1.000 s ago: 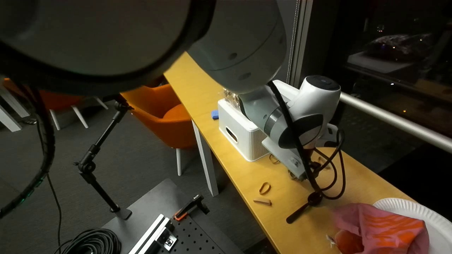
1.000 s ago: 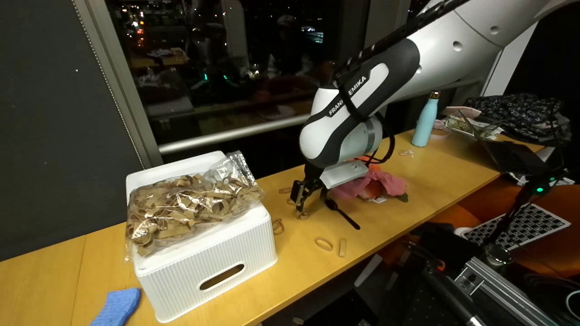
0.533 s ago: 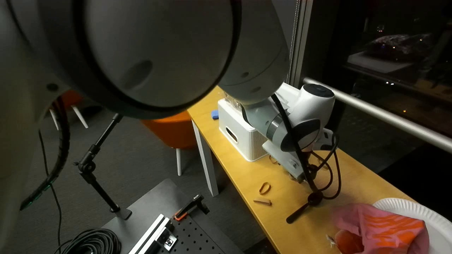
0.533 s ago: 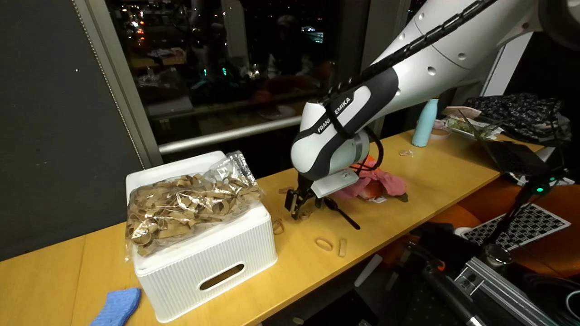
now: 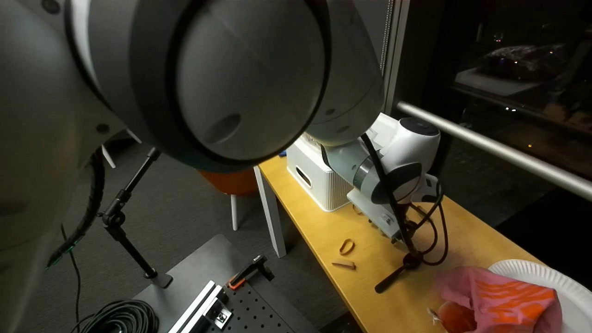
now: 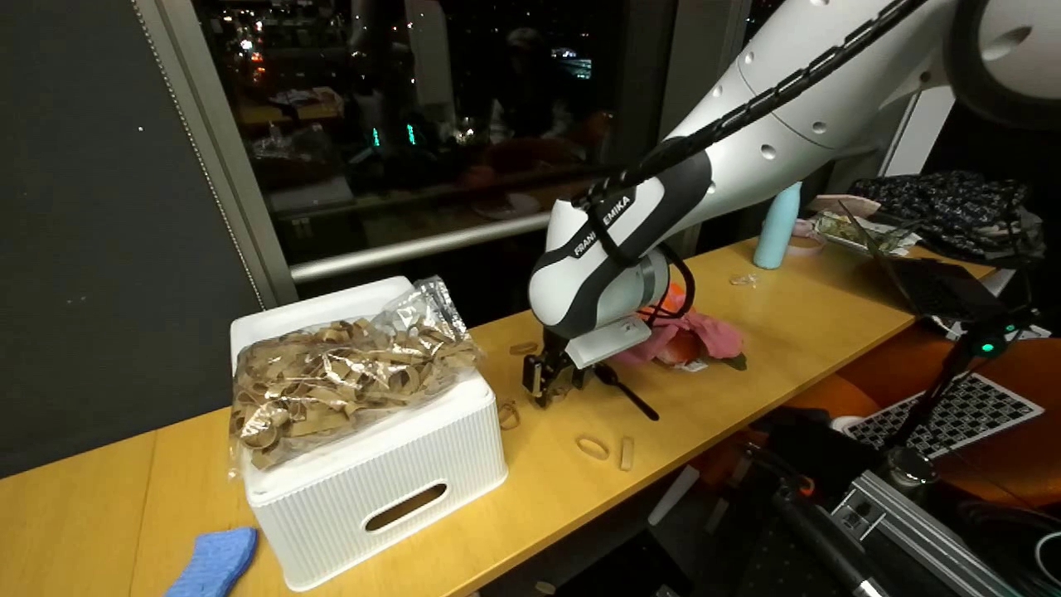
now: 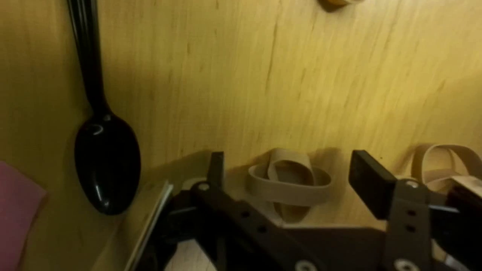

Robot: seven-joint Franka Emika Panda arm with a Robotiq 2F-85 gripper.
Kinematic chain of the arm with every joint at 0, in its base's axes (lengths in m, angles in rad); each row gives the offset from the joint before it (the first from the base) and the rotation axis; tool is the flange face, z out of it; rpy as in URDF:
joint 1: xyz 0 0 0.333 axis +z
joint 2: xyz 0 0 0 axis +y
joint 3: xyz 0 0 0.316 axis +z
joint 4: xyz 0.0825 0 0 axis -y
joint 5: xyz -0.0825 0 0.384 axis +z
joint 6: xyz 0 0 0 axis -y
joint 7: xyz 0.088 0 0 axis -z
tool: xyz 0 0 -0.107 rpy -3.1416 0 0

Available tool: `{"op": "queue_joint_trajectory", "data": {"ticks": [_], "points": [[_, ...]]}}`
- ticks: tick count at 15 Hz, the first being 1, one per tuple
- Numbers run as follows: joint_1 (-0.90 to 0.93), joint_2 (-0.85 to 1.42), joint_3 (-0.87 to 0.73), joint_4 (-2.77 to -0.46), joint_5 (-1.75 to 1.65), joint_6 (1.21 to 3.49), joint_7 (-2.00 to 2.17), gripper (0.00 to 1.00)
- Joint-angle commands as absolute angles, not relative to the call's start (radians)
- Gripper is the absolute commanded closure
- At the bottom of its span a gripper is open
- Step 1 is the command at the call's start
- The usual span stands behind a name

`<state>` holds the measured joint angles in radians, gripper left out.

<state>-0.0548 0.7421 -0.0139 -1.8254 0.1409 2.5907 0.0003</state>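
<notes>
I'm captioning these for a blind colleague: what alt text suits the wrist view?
The open tool straddles tan band loops on a wooden tabletop, with a gap on each side. Left in the picture lie a black spoon and pink material; at the right edge, another tan loop.

In the wrist view, band loops (image 7: 290,192) on the table (image 7: 226,86) are seen between the fingers (image 7: 371,184); left of these, a spoon (image 7: 107,165) and, farther out, a cloth (image 7: 16,214) are placed, and to the right a further band (image 7: 469,158).
</notes>
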Motion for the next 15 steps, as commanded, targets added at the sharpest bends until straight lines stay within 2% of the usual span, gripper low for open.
{"op": "queue_joint_trajectory", "data": {"ticks": [1,8,12,15], "points": [[-0.042,0.755,-0.032,-1.79,0.108,2.564,0.029,0.47],[-0.051,0.742,-0.027,-1.801,0.118,2.572,0.026,0.99],[-0.058,0.654,-0.022,-1.872,0.136,2.575,0.037,0.99],[-0.08,0.5,-0.002,-1.973,0.173,2.557,0.041,0.99]]}}
